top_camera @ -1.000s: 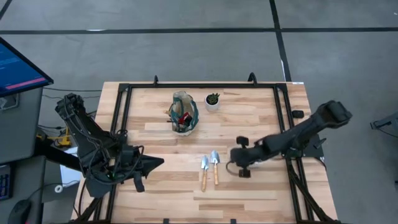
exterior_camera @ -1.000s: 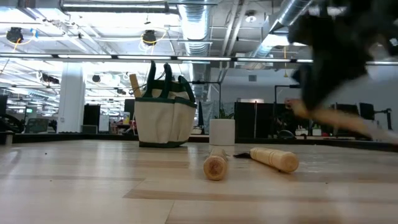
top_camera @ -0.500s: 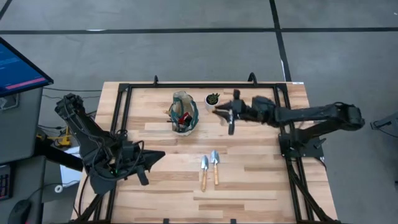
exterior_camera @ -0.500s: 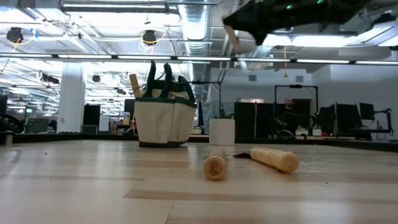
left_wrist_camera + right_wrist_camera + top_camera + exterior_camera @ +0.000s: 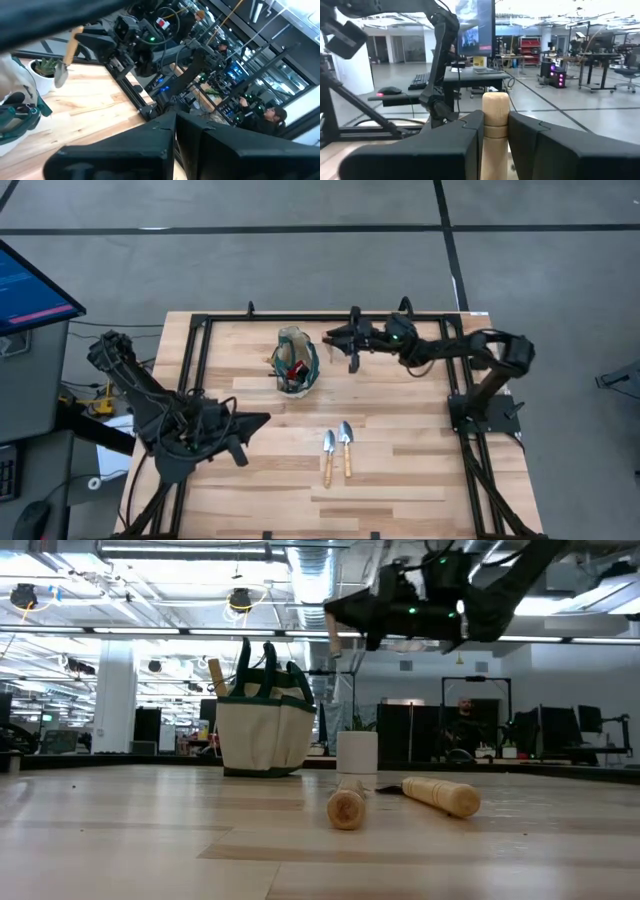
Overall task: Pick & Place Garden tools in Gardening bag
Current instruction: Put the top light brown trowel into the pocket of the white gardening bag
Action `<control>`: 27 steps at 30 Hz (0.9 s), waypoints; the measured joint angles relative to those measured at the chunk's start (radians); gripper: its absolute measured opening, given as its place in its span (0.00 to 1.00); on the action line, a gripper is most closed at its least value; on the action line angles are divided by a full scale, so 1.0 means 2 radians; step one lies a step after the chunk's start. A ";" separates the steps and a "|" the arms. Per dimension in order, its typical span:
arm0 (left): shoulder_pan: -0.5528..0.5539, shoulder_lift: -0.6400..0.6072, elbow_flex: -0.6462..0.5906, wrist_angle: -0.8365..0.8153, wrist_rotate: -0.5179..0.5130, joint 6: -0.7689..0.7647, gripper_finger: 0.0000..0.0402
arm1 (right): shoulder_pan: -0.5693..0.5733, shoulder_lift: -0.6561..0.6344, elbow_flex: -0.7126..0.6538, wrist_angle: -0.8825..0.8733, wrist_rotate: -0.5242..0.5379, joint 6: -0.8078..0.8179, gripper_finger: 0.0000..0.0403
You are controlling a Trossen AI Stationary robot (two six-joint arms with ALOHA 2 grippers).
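Note:
The beige gardening bag stands at the table's far middle, with tools sticking out of it. Just right of it, above the small white pot, my right gripper points level toward the bag and is shut on a trowel. Two more wooden-handled trowels lie flat side by side on the near middle of the table. My left gripper hovers shut over the near left and holds nothing. My right gripper pinches the trowel's wooden handle between its two fingers, near the handle's free end. The fingers come in level from the table's right side and lie across the handle. The trowel hangs upright and clear, its metal head down above the pot.
A black frame runs round the tabletop. The white pot with a dark plant stands close to the bag's right side. Bare wood lies between the bag and the two lying trowels. A person sits in the room behind the table.
My right gripper has swung from the near right of the table, beside the two lying trowels, up and toward the far edge. It has tipped from pointing down to level, carrying the trowel over the pot toward the bag. The two lying trowels have stayed put.

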 joint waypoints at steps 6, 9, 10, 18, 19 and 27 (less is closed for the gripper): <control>0.010 0.000 0.000 0.004 0.000 0.000 0.01 | -0.004 0.054 0.064 -0.001 -0.024 0.000 0.13; 0.010 0.000 0.000 0.006 0.000 0.000 0.01 | -0.005 0.070 0.093 0.000 -0.027 0.000 0.13; 0.010 0.000 0.000 0.006 0.000 0.001 0.01 | -0.006 0.074 0.102 -0.002 -0.033 0.000 0.13; 0.010 0.000 0.000 0.006 0.000 0.001 0.01 | -0.004 0.104 0.144 -0.005 -0.052 0.012 0.13; 0.010 0.000 0.000 0.006 0.001 0.001 0.01 | -0.006 0.102 0.144 -0.004 -0.057 0.017 0.13; 0.010 0.000 0.000 0.006 0.001 0.025 0.01 | -0.031 0.068 0.135 0.011 -0.078 0.019 0.13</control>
